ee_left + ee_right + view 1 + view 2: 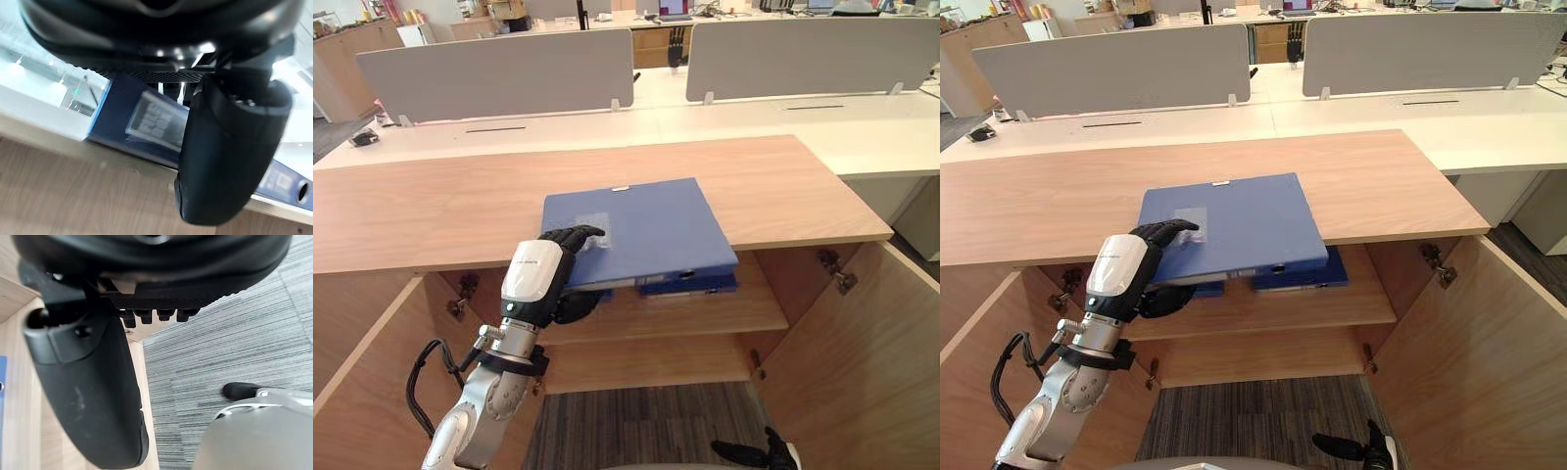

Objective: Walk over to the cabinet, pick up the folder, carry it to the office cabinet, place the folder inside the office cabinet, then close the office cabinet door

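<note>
Over the cabinet top's (460,206) front edge, in the left eye view, the blue folder (656,230) jutted out. The left hand (536,274) pinched its near corner, by a clear label pocket (592,223). Left wrist view: the pocket's print was unreadable. Right wrist view: the right hand (88,382) hung loose, empty, above grey carpet (234,333).

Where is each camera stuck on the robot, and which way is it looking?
Left eye: on the head, looking down and ahead at the cabinet; the left hand shows at lower left holding the folder, the right hand at the bottom edge.
Right eye: beside it, facing the same way, with the same scene and hands.
Left wrist: on the left arm, looking along that hand at the folder's edge.
Right wrist: on the right arm, looking past that hand at the carpet.
Shared: both eyes and the left wrist see the folder.
</note>
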You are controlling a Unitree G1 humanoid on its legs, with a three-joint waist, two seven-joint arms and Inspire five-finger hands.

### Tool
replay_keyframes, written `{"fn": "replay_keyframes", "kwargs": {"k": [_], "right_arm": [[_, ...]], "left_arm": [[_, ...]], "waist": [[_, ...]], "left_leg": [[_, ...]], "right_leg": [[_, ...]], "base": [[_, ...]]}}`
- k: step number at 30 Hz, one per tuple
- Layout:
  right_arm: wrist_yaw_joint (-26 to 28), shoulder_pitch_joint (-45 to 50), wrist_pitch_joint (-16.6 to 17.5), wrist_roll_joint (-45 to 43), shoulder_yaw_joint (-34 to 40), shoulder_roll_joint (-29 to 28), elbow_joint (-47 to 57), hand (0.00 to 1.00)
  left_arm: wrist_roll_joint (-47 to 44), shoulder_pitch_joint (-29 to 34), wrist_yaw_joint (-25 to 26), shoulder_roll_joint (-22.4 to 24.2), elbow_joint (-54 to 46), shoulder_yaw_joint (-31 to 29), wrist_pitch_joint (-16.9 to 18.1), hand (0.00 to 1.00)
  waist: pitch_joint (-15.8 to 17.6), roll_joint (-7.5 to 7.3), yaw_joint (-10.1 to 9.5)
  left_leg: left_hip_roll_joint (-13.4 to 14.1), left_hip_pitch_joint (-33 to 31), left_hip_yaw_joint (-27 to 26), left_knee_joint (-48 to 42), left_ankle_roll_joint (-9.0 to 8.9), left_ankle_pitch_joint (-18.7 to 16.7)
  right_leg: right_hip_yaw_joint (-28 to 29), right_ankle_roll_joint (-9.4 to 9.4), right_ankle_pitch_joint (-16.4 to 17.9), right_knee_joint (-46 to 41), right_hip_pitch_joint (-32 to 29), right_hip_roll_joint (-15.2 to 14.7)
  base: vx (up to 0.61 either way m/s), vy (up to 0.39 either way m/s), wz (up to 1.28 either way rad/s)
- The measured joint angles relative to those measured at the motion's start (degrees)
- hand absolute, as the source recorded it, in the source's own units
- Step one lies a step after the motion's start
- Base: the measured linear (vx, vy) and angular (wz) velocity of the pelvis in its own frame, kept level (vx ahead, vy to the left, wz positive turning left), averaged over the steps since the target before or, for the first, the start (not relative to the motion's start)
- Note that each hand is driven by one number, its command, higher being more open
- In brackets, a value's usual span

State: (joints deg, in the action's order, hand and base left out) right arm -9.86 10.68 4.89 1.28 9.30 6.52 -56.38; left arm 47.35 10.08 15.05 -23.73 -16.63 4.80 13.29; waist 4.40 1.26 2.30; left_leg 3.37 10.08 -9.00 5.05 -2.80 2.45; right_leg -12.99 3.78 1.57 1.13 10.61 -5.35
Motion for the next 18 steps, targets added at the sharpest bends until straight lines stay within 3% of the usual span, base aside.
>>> {"fn": "replay_keyframes", "kwargs": {"k": [7,11,13,18], "right_arm": [[0.0,1.0,-0.3,-2.3,0.6,-1.0,6.3,1.00],[0.0,2.3,-0.3,-4.8,1.7,-4.1,23.0,1.00],[0.1,3.2,-0.2,-6.1,1.7,-4.8,28.5,1.00],[3.8,7.3,2.2,-15.4,1.9,-5.8,52.4,1.00]], "left_arm": [[-5.3,1.0,-0.9,3.6,-7.6,-2.3,1.1,0.00],[-18.0,5.7,-6.1,9.0,-14.6,-1.9,4.5,0.00],[-21.2,6.8,-6.8,9.8,-15.7,-1.9,4.8,0.00],[-43.1,11.6,-10.7,13.3,-19.8,-3.8,4.8,0.00]], "waist": [[-0.1,-0.21,-0.11],[0.1,-0.62,0.14],[0.1,-0.69,0.08],[0.6,-1.33,-0.04]], "left_leg": [[0.1,-0.4,-1.9,0.0,0.00,-0.7],[0.1,-0.7,-2.7,-0.1,0.40,-1.2],[0.0,-0.7,-2.7,-0.1,0.48,-1.3],[0.2,-1.1,-3.3,-1.5,0.52,-2.7]], "right_leg": [[1.9,0.14,-0.3,0.3,-1.2,0.1],[2.8,0.22,-0.4,0.4,-1.9,0.1],[2.9,0.22,-0.4,0.5,-1.9,0.1],[3.5,0.24,-0.4,0.8,-1.9,0.1]], "base": [[0.01,0.010,-0.15],[0.03,0.009,-0.10],[0.01,0.000,-0.02],[0.01,-0.003,-0.06]]}}
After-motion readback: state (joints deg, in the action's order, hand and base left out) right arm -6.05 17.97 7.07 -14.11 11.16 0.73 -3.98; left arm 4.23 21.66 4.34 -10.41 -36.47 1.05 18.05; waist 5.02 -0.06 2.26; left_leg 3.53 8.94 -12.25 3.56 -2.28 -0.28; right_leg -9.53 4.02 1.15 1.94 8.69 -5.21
